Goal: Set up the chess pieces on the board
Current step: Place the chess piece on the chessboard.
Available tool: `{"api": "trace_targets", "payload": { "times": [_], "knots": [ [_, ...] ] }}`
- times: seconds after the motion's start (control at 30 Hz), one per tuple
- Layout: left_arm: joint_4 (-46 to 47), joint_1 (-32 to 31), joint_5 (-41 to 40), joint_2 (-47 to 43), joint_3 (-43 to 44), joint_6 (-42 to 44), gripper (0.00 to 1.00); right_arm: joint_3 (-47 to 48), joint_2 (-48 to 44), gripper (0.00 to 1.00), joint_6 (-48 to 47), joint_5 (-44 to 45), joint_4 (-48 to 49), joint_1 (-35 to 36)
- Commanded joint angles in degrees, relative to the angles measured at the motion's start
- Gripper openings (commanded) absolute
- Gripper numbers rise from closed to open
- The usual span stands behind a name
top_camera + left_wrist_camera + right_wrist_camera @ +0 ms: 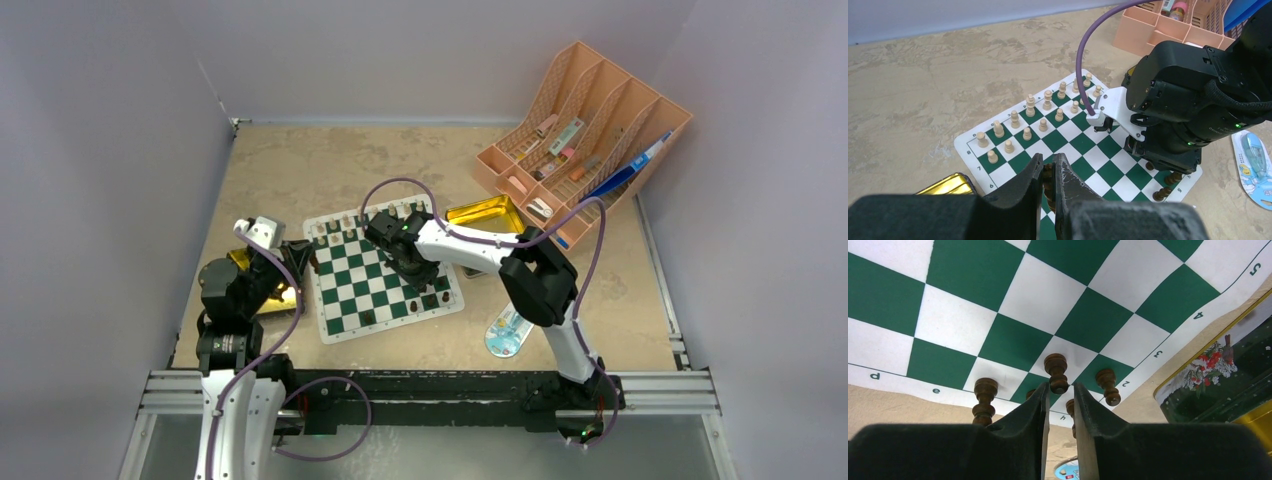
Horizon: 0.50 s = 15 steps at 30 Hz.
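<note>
The white border of the board [903, 380] carries letters d and e on one edge and numbers 5, 4, 3, 2 on another (7 and 6 show in the left wrist view).

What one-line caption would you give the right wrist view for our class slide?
Right gripper straddling a dark brown wooden pawn at the edge of the green-and-white checked chess mat.

The beige, mottled counter [330, 165] carries the green-and-white board [352, 290] near its middle. A gold tin [487, 213] lies just beside the board's far right corner, and a second gold tin [280, 298] lies at the board's left edge. An orange rack [604, 68] sits in the far right corner. A blue-and-white packet [507, 335] lies near the front edge.
</note>
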Motion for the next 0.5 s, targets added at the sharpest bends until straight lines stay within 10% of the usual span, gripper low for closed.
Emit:
{"api": "trace_targets", "payload": {
  "times": [0.0,0.47],
  "knots": [
    [2.0,-0.2,-0.5,-0.3,2.3,0.9,0.00,1.7,0.1,0.28,-0.4,0.5,-0.3,0.4],
    [2.2,-0.2,0.3,-0.4,2.0,0.9,0.00,1.4,-0.7,0.20,-1.1,-0.7,1.3,0.4]
  ]
}}
